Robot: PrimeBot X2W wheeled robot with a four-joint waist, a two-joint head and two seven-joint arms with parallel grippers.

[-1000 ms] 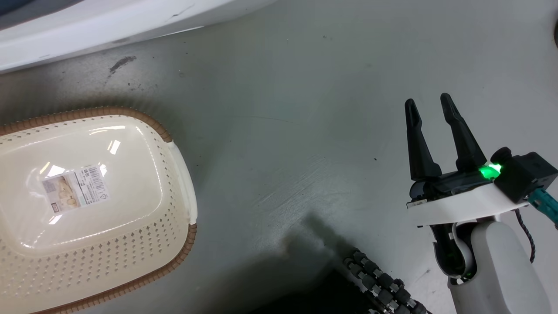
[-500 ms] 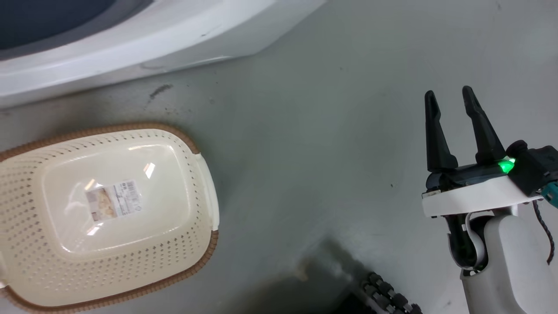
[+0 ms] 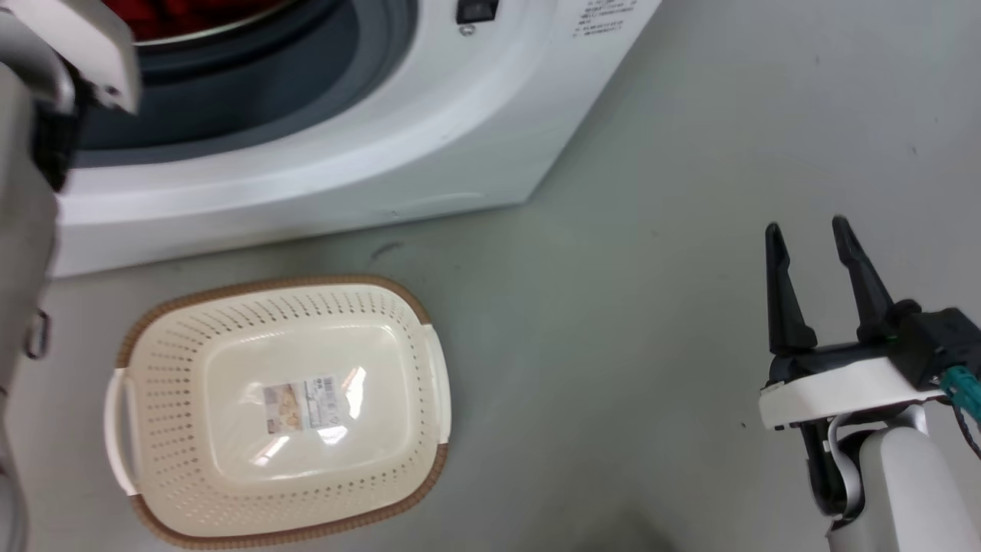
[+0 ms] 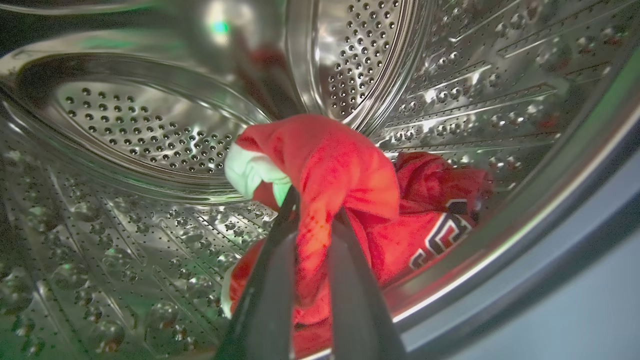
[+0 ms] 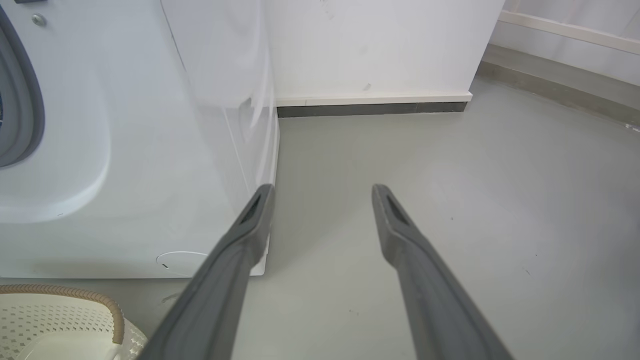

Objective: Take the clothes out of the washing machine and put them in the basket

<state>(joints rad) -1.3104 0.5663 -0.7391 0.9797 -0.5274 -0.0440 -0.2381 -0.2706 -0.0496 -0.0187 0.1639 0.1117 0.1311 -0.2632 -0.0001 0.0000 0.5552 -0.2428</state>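
Our left gripper [image 4: 316, 207] is clamped on a fold of the red clothes [image 4: 330, 160], and the two dark fingers pinch the cloth between them inside the steel drum [image 4: 150, 125]. A white panel of that fold bulges at 10 o'clock from the fingertips. More red cloth with black-and-white lettering [image 4: 440, 235] lies at 4 o'clock against the drum's front lip. Whether that is the same garment or a second one we cannot tell. Beyond the cloth the drum's perforated back wall curves away. From the head, we see our right gripper [image 3: 806, 227] at 4 o'clock, its fingers spread apart and holding nothing, hovering over the grey floor [image 3: 613, 307]. Our pale left forearm [image 3: 23, 230] runs up the 9 o'clock edge toward the porthole. The basket [image 3: 268, 285] sits on the floor at 7 o'clock, upright, with a paper label [image 3: 303, 402] on its bottom. It stands just in front of the washing machine [image 3: 345, 161], which takes up 10 to 12 o'clock. Inside the machine's grey rubber seal [image 3: 306, 92], a strip of red shows at the very top edge. Along the right wrist, the right gripper [image 5: 323, 192] has its fingers parted over bare floor. A corner of the basket [image 5: 65, 291] sits at 8 o'clock, and the washing machine [image 5: 150, 150] stands at 10 o'clock. A white wall [image 5: 375, 45] with a dark skirting board [image 5: 370, 107] closes off 12 o'clock.
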